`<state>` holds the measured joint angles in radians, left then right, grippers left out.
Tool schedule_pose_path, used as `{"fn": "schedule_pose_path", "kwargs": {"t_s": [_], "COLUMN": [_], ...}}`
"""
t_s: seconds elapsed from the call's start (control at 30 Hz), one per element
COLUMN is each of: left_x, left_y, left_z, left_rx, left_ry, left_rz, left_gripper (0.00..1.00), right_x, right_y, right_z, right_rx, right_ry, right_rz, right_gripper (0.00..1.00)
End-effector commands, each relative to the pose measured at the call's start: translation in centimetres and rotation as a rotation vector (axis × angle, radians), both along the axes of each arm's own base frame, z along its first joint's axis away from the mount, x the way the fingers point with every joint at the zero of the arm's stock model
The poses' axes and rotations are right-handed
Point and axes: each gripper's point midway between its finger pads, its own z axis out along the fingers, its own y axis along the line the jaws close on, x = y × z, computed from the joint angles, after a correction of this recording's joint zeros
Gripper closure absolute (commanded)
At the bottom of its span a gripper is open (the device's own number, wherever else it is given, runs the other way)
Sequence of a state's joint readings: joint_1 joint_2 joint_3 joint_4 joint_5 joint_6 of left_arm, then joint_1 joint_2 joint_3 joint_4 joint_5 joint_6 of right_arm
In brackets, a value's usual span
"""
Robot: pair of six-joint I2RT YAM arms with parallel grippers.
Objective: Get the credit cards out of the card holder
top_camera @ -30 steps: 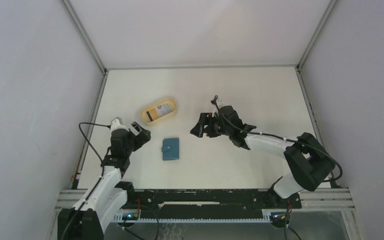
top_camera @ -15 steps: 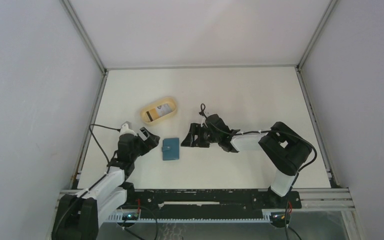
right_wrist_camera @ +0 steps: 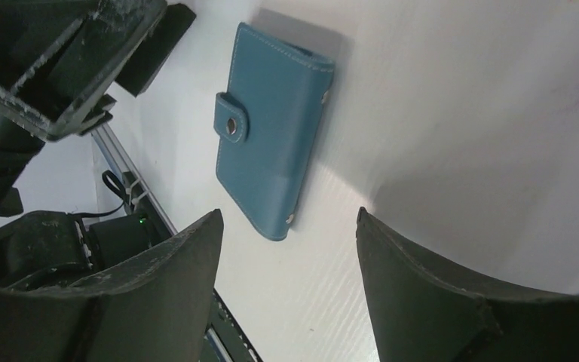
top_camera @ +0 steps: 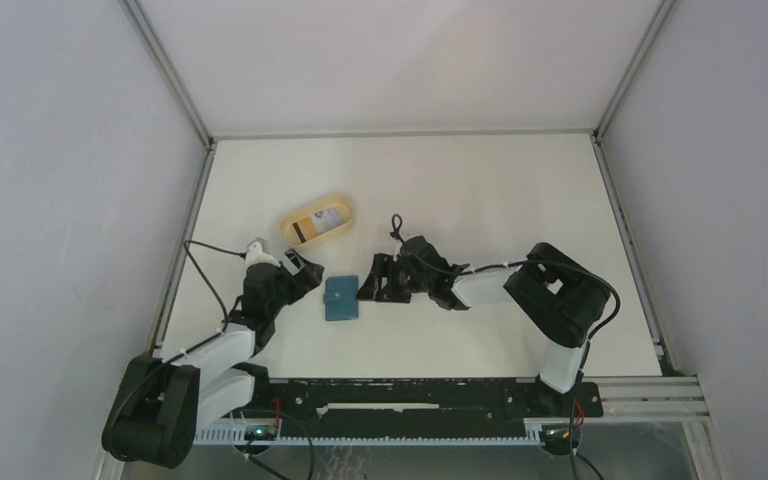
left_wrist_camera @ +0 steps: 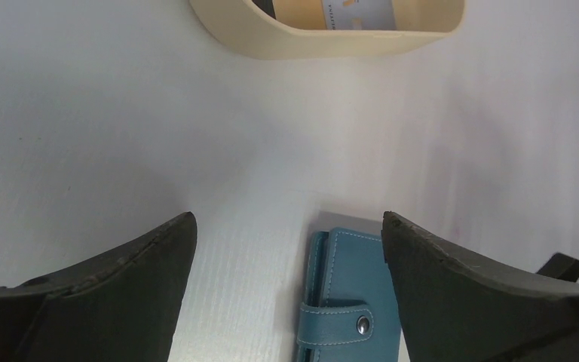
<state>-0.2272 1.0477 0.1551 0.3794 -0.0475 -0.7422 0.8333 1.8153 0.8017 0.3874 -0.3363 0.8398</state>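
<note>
The teal-blue card holder [top_camera: 340, 298] lies flat and closed on the white table, its tab snapped shut; it also shows in the left wrist view [left_wrist_camera: 354, 302] and the right wrist view [right_wrist_camera: 275, 124]. No cards show in it. One card [top_camera: 321, 222] with a dark stripe lies in the tan dish. My left gripper [top_camera: 303, 277] is open and empty, just left of the holder, its jaws low over the table. My right gripper [top_camera: 374, 284] is open and empty, just right of the holder.
The tan oval dish [top_camera: 344, 206] stands behind the holder; its near wall shows in the left wrist view [left_wrist_camera: 301, 38]. The metal frame rail [top_camera: 410, 392] runs along the near edge. Grey walls enclose the table on three sides.
Both arms have come in toward the card holder: the left gripper moved right and down, the right gripper moved left and down. Both stayed open. The holder has not moved.
</note>
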Motion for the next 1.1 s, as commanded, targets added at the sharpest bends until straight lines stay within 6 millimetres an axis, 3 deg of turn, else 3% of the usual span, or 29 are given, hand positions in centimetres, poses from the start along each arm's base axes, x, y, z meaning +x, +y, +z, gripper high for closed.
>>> {"fn": "schedule_pose_path", "kwargs": {"t_s": [0.0,0.07,0.3,0.8,0.9,1.07], "left_x": [1.4,1.8,3.8,6.1,6.0,5.4], "left_y": [0.2,-0.1,-1.1,-3.7,-4.0,-3.9], "left_z": [0.9,0.9,1.2,0.2,-0.4,-1.0], "left_rx": [0.051,0.065,0.113,0.140,0.144,0.146], "left_ry": [-0.003,0.003,0.018,0.063,0.079,0.092], "left_rz": [0.002,-0.024,-0.101,-0.222,-0.239,-0.241], "left_gripper": [0.05,0.08,0.32,0.43,0.49,0.50], "right_x": [-1.7,-3.3,-6.1,-7.1,-6.8,-5.5], "right_y": [2.5,3.1,4.5,6.6,6.6,6.0], "right_z": [3.8,3.9,3.1,0.2,-0.4,-1.0], "right_rx": [0.037,0.019,0.027,0.006,-0.001,-0.018], "right_ry": [-0.110,-0.122,-0.072,-0.004,0.000,0.000], "right_rz": [0.044,0.072,0.119,0.157,0.155,0.140], "right_gripper": [0.27,0.31,0.70,0.72,0.72,0.73]}}
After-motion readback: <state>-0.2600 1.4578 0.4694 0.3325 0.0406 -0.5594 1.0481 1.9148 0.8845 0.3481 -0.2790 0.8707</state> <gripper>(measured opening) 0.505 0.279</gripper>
